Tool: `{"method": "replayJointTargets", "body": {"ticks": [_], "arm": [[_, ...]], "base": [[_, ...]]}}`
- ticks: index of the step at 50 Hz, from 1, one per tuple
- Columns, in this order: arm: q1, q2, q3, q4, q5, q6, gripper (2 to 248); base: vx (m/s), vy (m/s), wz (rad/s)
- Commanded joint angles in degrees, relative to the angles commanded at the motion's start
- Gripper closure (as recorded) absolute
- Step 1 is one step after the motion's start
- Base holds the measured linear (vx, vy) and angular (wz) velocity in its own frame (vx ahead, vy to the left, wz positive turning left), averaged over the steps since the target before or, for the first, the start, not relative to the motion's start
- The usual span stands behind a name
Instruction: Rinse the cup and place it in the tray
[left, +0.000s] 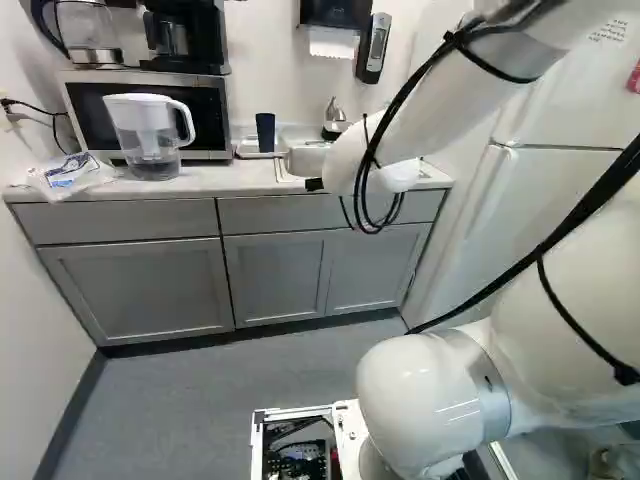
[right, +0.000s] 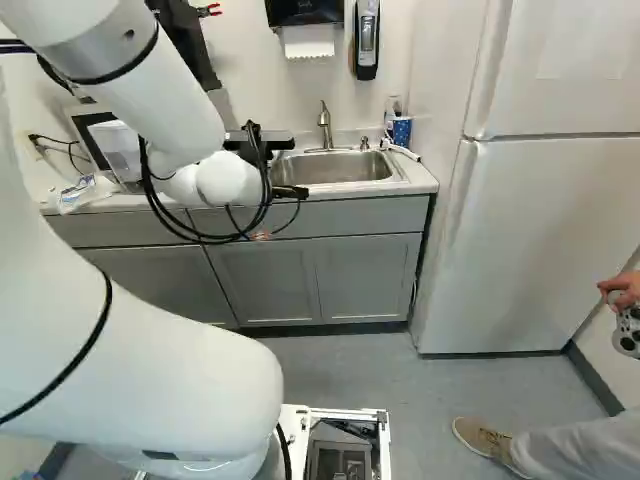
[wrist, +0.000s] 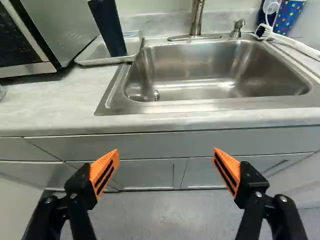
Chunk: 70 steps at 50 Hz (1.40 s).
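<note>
Facing the countertop's (wrist: 60, 105) front edge, the gripper (wrist: 166, 151) holds nothing: its two fingers stand wide apart, a spread that suits closing around a cup, though nothing lies within their reach. It points across the near rim of the sink (wrist: 200, 105), probably because both the rinsing and the tray work happen there. The dark blue cup (wrist: 108, 30), which I take to be the one meant, stands in the tray (wrist: 105, 61), toward the countertop's back edge, between the microwave (wrist: 67, 30) and the sink. The tray's raised rim would catch drips, so it makes sense beside the basin; whether the cup is rinsed or waiting I cannot tell, nor which way its mouth faces. The faucet (wrist: 198, 17) rises at the sink's back edge, out over which a cup would have to be held. Near the countertop's back corner on the refrigerator (right: 540, 230) side, a dotted cup (wrist: 290, 15) stands close to a white-handled brush (wrist: 295, 45), likely kept there as washing-up gear, clear of the basin
</note>
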Motion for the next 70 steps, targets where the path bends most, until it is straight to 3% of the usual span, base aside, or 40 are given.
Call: {"method": "replayJointTargets", "body": {"ticks": [30, 70], "arm": [[-2.07, 0.92, 10.68, 1.49, 15.15, -2.54, 3], [-3.56, 1.58, 18.38, 2.56, 26.06, -4.37, 3]], "base": [[0.0, 0.0, 0.0], [0.0, 0.0, 0.0]]}}
